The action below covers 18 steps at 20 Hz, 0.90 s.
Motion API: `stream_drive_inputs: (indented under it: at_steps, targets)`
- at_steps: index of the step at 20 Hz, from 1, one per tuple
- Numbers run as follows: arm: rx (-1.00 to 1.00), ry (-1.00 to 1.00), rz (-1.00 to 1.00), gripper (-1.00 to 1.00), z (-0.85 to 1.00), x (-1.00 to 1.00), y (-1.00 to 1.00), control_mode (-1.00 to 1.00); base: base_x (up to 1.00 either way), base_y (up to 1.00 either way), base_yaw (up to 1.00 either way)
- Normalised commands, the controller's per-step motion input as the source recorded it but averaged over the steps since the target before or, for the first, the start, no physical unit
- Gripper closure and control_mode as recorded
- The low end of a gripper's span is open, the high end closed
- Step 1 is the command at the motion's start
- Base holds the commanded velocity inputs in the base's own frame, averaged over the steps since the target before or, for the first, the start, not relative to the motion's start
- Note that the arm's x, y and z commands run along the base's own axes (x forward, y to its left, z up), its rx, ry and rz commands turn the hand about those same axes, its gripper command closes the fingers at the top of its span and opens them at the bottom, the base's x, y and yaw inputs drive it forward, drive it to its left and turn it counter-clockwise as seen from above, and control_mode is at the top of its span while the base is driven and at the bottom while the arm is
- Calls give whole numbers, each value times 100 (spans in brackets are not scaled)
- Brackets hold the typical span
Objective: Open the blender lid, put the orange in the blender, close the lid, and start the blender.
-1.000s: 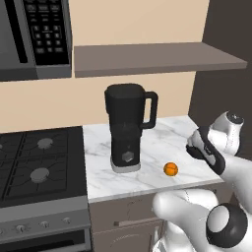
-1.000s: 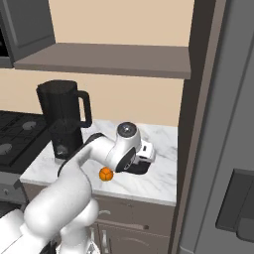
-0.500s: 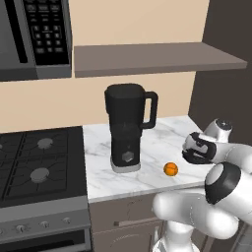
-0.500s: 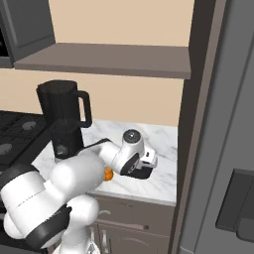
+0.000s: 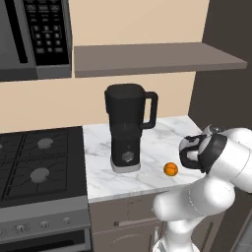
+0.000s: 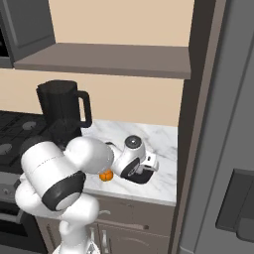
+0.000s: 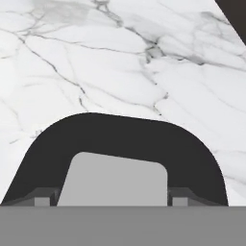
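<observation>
Gripper: the gripper (image 7: 111,199) is reaching down low over the right part of the surface (image 5: 162,138). Its two fingertips (image 7: 42,199) are pressing on both sides of the grey plug (image 7: 115,180), so it is holding the blender lid (image 7: 125,139) in a wide grip.
Blender lid: it is lying flat on the surface right under the gripper, off the blender. In the right base view the blender lid (image 6: 141,177) is sitting close to the front edge of the surface.
Orange: the orange (image 5: 170,169) is resting on the surface just beside the gripper, on the side toward the blender, near the front edge. In the right base view the orange (image 6: 105,175) is peeking out from behind the white arm.
Blender: the blender (image 5: 127,130) is standing upright, well apart from the gripper, past the orange, at the stove end of the surface. Its handle is pointing toward the gripper's side.
Writing: the microwave (image 5: 34,34) is showing button marks, but they are too small to read.
Edges: a dark wall (image 5: 221,88) is closing off the surface just past the gripper. The stove (image 5: 39,162) is closing off the far end, beyond the blender.
Open room: bare marble is stretching between the gripper and the blender, behind the orange. A shelf (image 5: 152,56) is hanging above the blender, with some room over the jar.
</observation>
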Motion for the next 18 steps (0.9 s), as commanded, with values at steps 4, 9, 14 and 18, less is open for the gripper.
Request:
stream_drive_inputs:
  at_steps: [4,9,14,18]
  targets:
    - [0,3,0,100,-29,16,-2,-100,0,0,0]
    - [-2,1,0,-100,-14,-3,0,-100,0,0,0]
    - [0,0,0,-100,36,-8,0,-100,0,0,0]
    - [-3,-1,0,-100,60,-16,2,-100,0,0,0]
